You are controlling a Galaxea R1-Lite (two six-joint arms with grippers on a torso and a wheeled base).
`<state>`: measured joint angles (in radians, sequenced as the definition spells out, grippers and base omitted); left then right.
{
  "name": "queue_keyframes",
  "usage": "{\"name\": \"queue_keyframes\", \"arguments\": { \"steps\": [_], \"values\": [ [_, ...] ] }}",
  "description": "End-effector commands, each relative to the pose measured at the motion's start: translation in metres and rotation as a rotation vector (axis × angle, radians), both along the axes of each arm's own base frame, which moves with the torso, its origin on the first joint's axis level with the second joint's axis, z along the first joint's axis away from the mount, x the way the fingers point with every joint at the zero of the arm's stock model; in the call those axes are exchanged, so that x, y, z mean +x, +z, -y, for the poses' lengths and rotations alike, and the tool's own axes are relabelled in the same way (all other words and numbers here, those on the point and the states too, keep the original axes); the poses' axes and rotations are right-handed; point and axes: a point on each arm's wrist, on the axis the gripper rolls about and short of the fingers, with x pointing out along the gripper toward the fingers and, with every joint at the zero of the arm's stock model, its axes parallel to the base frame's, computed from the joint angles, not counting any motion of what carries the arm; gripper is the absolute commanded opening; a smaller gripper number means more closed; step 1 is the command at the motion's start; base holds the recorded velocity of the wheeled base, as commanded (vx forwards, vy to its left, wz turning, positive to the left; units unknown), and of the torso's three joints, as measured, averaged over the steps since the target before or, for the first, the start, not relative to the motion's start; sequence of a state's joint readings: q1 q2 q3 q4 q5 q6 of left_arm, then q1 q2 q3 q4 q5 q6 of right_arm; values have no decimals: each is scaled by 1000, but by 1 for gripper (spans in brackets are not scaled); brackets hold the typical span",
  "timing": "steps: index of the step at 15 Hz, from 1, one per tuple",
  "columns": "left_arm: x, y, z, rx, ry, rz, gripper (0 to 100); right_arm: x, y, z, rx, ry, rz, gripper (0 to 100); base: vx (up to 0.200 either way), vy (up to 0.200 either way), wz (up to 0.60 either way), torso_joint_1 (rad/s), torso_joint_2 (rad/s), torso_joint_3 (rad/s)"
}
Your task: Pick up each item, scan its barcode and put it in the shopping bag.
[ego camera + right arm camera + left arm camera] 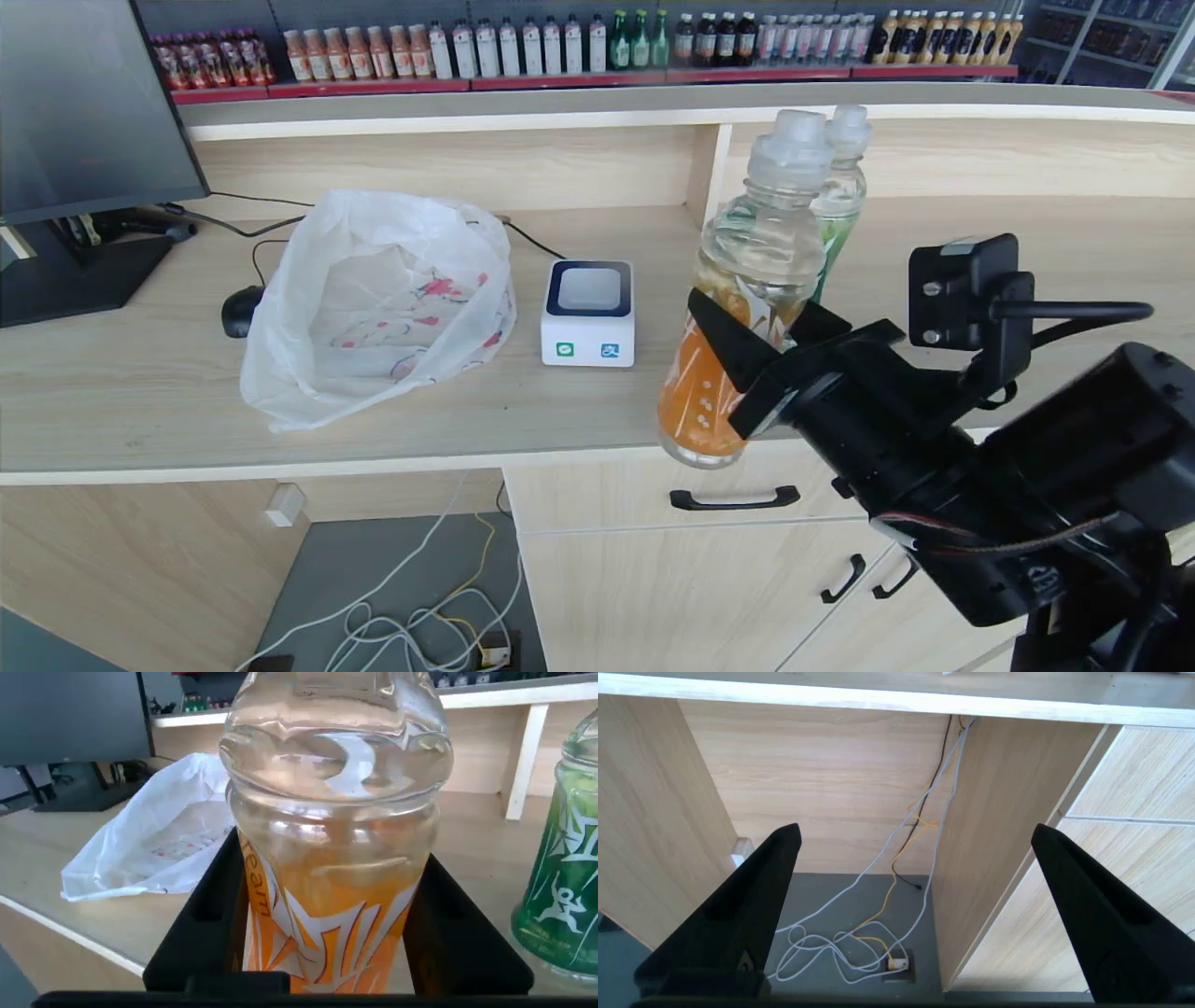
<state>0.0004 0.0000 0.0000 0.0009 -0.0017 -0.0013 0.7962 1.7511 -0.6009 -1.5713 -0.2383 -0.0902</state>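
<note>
My right gripper (pixel 761 359) is shut on a clear bottle with an orange label (pixel 747 289), held tilted above the counter's front edge, right of the scanner. In the right wrist view the orange bottle (pixel 332 859) sits between the black fingers (pixel 201 924). A green-labelled bottle (pixel 840 201) stands on the counter just behind it, also seen as the green bottle (pixel 565 887). The white barcode scanner (pixel 589 313) sits mid-counter. A white shopping bag (pixel 378 299) lies open to its left. My left gripper (pixel 915 915) is open in front of the counter, over a floor with cables.
A monitor (pixel 84 112) on a black stand and a black mouse (pixel 241 310) occupy the counter's left end. A vertical wooden divider (pixel 714 168) rises behind the bottles. Drawers with black handles (pixel 735 499) lie under the counter. Shelves of bottles (pixel 579 42) line the back.
</note>
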Motion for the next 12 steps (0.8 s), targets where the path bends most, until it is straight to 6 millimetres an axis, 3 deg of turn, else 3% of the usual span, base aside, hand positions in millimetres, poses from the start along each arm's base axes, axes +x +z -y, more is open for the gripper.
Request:
{"name": "queue_keyframes", "arguments": {
  "steps": [1,5,12],
  "values": [
    [0,0,0,0,1,-1,100,17,8,-7,49,-12,25,0,0,0,0,0,0,0],
    [0,0,0,0,1,-1,100,32,39,-19,182,-59,98,0,0,0,0,0,0,0],
    [0,0,0,3,0,-1,100,36,54,-13,225,-89,136,0,0,0,0,0,0,0]
  ]
}}
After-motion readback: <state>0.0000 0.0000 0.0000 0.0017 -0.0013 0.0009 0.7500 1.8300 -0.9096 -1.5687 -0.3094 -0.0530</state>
